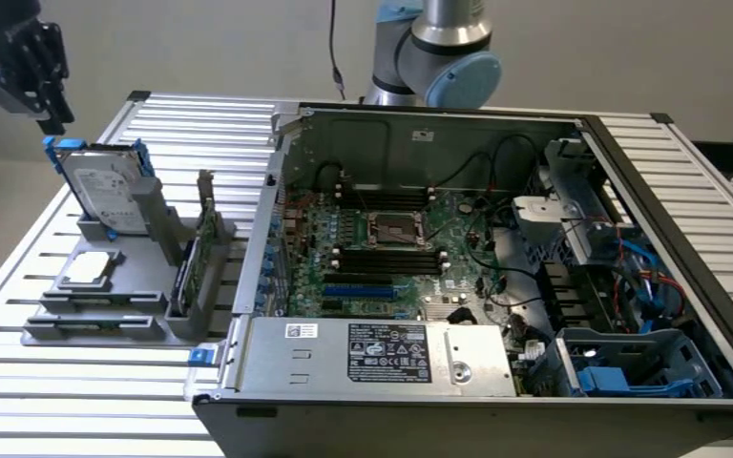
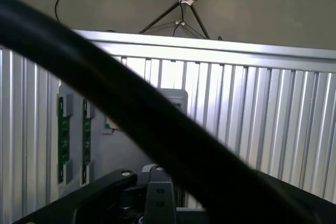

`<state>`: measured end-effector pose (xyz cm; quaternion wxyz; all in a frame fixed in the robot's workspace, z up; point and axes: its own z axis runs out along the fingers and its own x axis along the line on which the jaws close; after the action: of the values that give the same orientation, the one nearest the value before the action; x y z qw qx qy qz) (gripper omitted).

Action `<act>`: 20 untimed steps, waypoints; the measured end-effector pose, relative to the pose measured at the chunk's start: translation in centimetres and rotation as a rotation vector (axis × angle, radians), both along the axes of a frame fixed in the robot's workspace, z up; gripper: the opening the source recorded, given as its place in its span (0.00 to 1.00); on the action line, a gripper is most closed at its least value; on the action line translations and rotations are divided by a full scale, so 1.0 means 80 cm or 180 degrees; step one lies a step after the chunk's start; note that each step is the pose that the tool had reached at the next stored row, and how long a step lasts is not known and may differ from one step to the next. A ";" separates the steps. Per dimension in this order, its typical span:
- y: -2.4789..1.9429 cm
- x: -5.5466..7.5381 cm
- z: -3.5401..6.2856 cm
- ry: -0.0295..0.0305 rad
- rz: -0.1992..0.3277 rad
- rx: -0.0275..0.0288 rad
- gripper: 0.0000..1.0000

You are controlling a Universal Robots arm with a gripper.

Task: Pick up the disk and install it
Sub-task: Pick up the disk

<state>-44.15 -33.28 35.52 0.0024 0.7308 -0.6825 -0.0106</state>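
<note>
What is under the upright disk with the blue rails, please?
The disk stands on edge in a slot of a grey stand, which rests on the slatted table. The slot covers the disk's lower edge, so how it seats cannot be seen.

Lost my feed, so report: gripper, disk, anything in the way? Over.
Gripper just above the disk, holding nothing. Disk upright in the grey stand, not yet installed. Nothing between them.

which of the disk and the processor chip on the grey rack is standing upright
The disk with blue rails: it is the larger one and stands on edge in the grey rack. The smaller silver processor chip lies flat and has no rails.
</note>
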 end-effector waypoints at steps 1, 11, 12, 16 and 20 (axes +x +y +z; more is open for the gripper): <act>-0.0003 0.000 0.000 0.0000 0.0013 0.0000 0.36; -0.0005 0.001 -0.018 -0.0014 0.0123 -0.0004 0.60; -0.0005 0.001 -0.020 -0.0017 0.0129 -0.0005 0.60; -0.0005 0.001 -0.029 -0.0029 0.0134 -0.0005 0.60; -0.0005 0.001 -0.039 -0.0030 0.0134 -0.0005 0.60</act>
<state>-44.10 -33.32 32.43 0.0000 0.7450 -0.6670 -0.0065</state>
